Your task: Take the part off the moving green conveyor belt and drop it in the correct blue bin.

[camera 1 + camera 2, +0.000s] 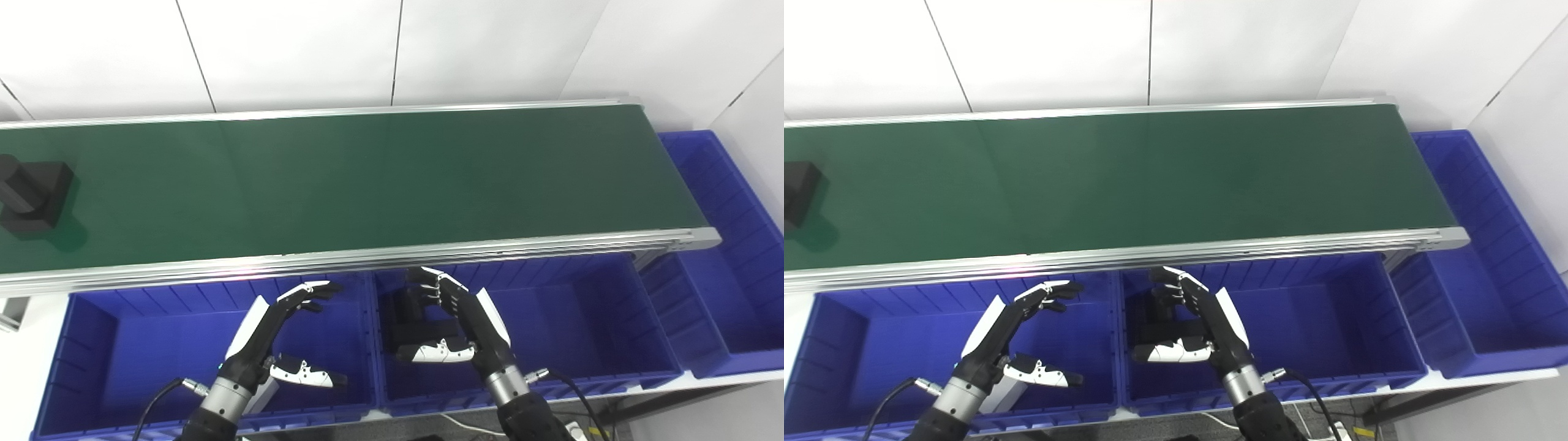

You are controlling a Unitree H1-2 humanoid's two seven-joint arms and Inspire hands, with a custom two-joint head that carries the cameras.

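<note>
A black part (30, 193), a block with a round stub, sits on the green conveyor belt (367, 177) at its far left; the right eye view shows it (797, 190) cut off by the picture's edge. My left hand (275, 337) is open and empty over the left blue bin (122, 349). My right hand (465, 324) is open over the left end of the middle blue bin (569, 318), fingers and thumb apart. Another black part (410, 318) lies in that bin just beside the hand, partly hidden by the fingers.
A third blue bin (723, 294) stands at the right end of the belt, running back along the wall. The belt's aluminium front rail (367, 257) overhangs the bins just above both hands. White wall panels stand behind the belt.
</note>
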